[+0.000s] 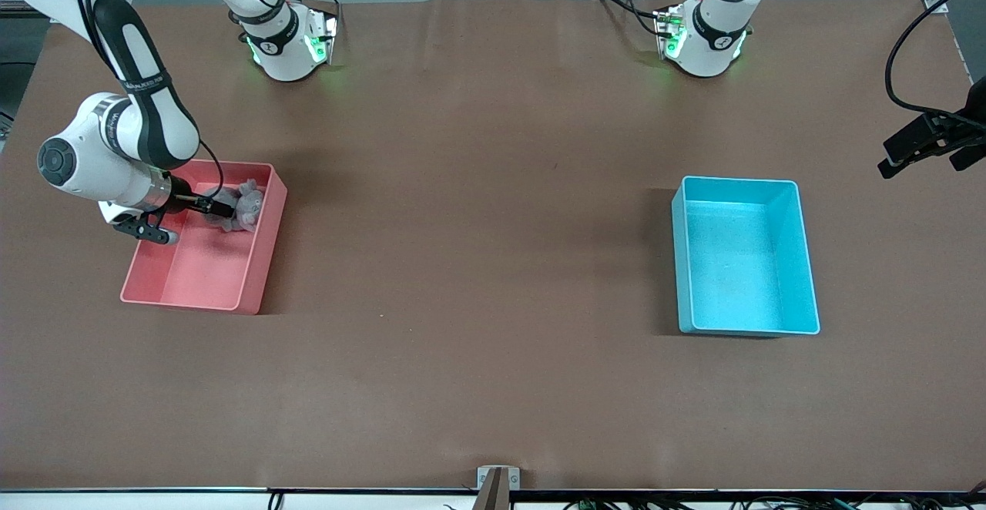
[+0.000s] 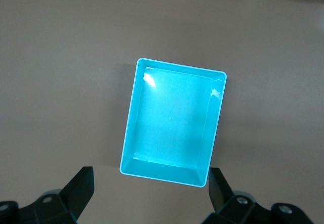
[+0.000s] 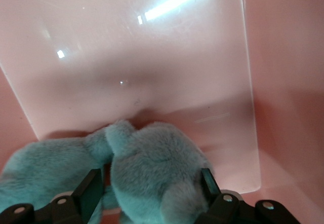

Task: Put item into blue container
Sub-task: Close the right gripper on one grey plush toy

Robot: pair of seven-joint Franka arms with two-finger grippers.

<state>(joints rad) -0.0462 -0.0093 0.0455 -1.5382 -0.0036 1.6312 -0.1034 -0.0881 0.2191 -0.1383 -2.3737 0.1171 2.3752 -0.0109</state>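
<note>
Right arm working low, left arm waiting high.
Right gripper [image 3: 152, 193] is sitting down at the 9 o'clock side of the front view, wrist bent over, fingers [image 3: 91, 188] straddling something furry. Left gripper [image 2: 152, 193] is hanging at 3 o'clock, pointing straight down, jaws spread wide.

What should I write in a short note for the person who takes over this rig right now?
Right gripper: down in the pink bin, fingers on either side of the grey plush toy, not clearly clamped.
Left gripper: open, empty, waiting over the blue container.
Blue container: empty, toward the left arm's end of the table.
Done: right gripper has reached the toy.
Left: grip the toy, lift it out, carry it across, release it in the blue container.
</note>
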